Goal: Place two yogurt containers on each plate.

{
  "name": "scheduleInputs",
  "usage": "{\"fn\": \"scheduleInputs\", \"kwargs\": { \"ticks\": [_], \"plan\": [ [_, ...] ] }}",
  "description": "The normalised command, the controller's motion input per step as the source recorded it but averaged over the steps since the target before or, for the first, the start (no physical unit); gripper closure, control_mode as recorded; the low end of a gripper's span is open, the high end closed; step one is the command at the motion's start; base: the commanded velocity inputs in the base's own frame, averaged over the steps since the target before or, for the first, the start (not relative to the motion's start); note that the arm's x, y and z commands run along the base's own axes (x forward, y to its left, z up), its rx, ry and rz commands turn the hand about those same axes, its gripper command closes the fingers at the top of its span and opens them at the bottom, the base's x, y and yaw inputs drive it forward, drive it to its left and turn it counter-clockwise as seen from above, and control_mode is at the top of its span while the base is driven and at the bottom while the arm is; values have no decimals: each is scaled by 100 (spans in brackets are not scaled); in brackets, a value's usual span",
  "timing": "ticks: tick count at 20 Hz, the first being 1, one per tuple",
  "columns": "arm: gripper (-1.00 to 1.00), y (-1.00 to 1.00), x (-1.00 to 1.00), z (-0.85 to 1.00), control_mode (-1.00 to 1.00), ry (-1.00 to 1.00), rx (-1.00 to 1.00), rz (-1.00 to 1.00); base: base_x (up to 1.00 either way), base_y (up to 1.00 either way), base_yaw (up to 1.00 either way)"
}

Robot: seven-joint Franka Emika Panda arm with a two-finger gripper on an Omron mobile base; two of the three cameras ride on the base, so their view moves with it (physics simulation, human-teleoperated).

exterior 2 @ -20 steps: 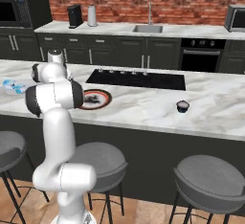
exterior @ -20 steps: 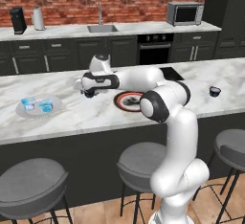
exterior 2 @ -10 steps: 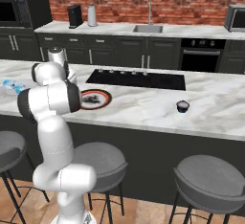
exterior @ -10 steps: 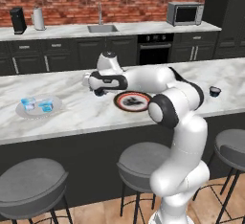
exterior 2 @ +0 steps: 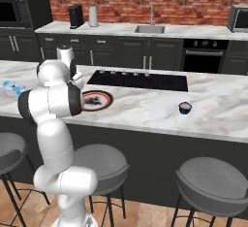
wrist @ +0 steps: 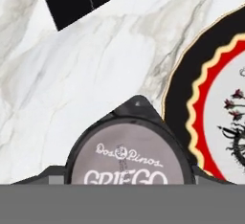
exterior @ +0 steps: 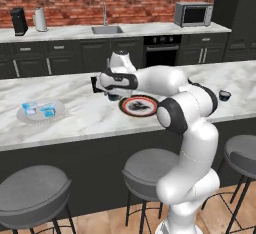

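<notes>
Gripper (exterior: 113, 97): hung over the counter (exterior: 80, 115) just left of the red-rimmed plate (exterior: 139, 106); fingertips are hidden, so jaw state cannot be told.
Dark yogurt cup (wrist: 127, 158): seen close under the hand, cut off below.
Second dark cup (exterior 2: 185, 107): apart, on the counter.
Blue cups (exterior: 40, 109): on the pale plate (exterior: 22, 116).

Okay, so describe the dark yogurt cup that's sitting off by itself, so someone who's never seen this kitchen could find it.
Start at the long marble island counter with the black cooktop set into it. Go past the cooktop's right end to the bare marble near the front edge: the dark yogurt cup stands there alone. It is small and dark with a paler top, and unlike the light blue cups, it sits on no plate.
</notes>
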Motion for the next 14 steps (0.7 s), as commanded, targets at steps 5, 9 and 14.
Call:
{"fn": "scheduleInputs", "kwargs": {
  "ticks": [5,9,14],
  "plan": [
    [100,-49,-6,1,-100,4,0,-9,0,0,0],
    [100,-53,-5,-3,-100,0,0,-1,0,0,0],
    [100,-55,-7,-9,-100,0,0,0,0,0,0]
  ]
}}
